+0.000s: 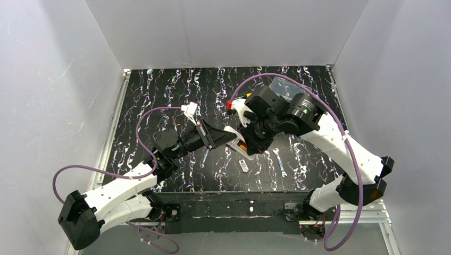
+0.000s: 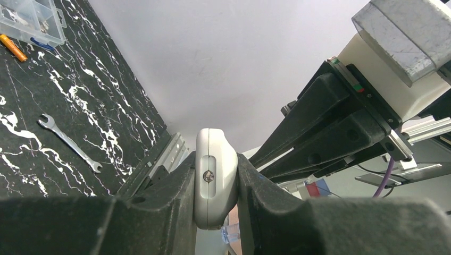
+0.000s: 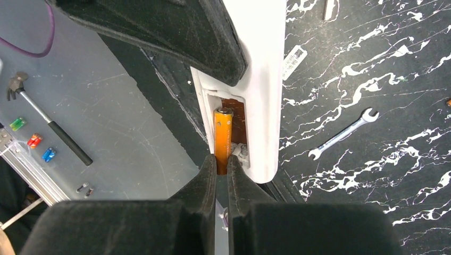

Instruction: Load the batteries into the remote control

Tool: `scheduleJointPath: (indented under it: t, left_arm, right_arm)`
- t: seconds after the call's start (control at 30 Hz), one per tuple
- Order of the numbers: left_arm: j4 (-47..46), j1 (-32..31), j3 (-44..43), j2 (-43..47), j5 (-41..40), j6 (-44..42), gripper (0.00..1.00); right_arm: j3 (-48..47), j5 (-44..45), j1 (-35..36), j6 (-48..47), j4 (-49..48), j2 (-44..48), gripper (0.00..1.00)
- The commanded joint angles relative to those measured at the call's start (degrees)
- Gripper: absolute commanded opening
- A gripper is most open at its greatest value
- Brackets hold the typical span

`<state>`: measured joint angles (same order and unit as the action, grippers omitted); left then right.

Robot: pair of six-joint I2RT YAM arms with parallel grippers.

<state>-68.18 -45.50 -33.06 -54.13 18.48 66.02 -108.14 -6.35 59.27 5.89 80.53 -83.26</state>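
Observation:
My left gripper is shut on the white remote control, clamped across its end and held above the table. In the right wrist view the remote control shows its open back compartment with a spring at the bottom. One orange battery stands lengthwise in that compartment. My right gripper is shut on the battery's lower end. In the top view both grippers meet at the remote control over the table's middle. Another slim orange battery lies on the table beside the clear box.
A small wrench and a small white labelled piece lie on the black marbled table near the front. A clear plastic compartment box stands at the back right. White walls enclose the table on three sides.

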Motion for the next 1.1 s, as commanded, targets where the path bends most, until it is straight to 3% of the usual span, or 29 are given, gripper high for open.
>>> scheduleJointPath:
  t: [0.0,0.37,1.07]
  left_arm:
    - [-9.6,0.1,-1.1,1.5,0.8,1.2,0.00]
    - [-12.7,0.0,-0.8,-0.3,0.2,2.5,0.00]
    - [-13.2,0.1,-0.1,-0.4,-1.3,2.7,0.00]
  right_arm:
    - [-2.0,0.3,0.1,0.2,-0.8,-1.2,0.11]
    - [-2.8,0.7,0.1,0.1,-2.4,-1.5,0.14]
    - [-1.7,0.2,0.1,-0.2,-3.5,-0.7,0.30]
